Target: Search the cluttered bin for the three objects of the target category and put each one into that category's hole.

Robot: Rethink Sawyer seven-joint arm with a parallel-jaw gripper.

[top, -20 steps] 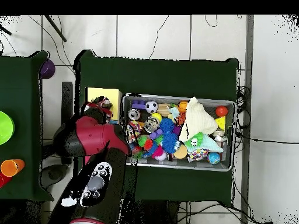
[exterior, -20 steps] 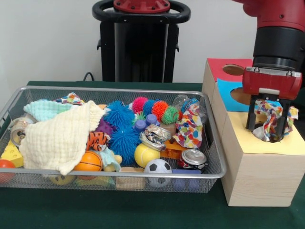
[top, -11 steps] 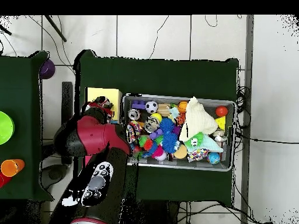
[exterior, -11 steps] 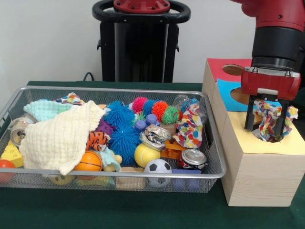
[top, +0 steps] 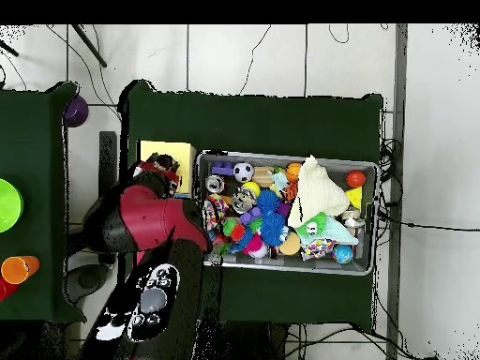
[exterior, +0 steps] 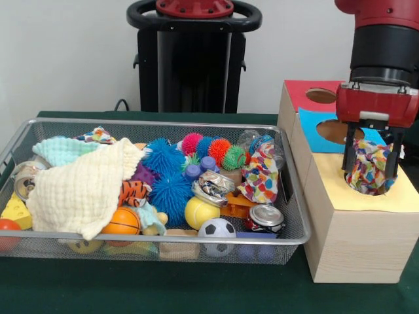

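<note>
The Sawyer arm [exterior: 386,33] has lifted a little over the past second, carrying its gripper [exterior: 371,171] up from the yellow section [exterior: 340,190] of the wooden sorting box [exterior: 347,242] that stands on the green table [exterior: 196,288]. A second ago the multicoloured patterned cloth [exterior: 368,167] hung loosely spread between the fingers [exterior: 349,152] and trailed down into the yellow section's hole; now it sits bunched into a tighter wad, left in the hole as the fingers rise, with its lower end at or just inside the rim of that hole, which the cloth itself hides. The fingers are open around the cloth, one on each side of it, so the item has been let go. Judged from this, the drop into the hole is not finished: the cloth seems to have stayed in the mouth of the hole rather than falling right through. Well to the side of the fingers, the wire mesh bin [exterior: 150,245] holds its clutter unchanged, with a large cream muslin cloth [exterior: 82,190], a second patterned cloth [exterior: 260,173], blue spiky balls [exterior: 167,176] and crushed cans [exterior: 265,217]. The cloths left there are likely the remaining targets. In the overhead view the arm [top: 150,234] covers the lower part of the box, and most of the yellow [top: 164,155] top shows beside it.
</note>
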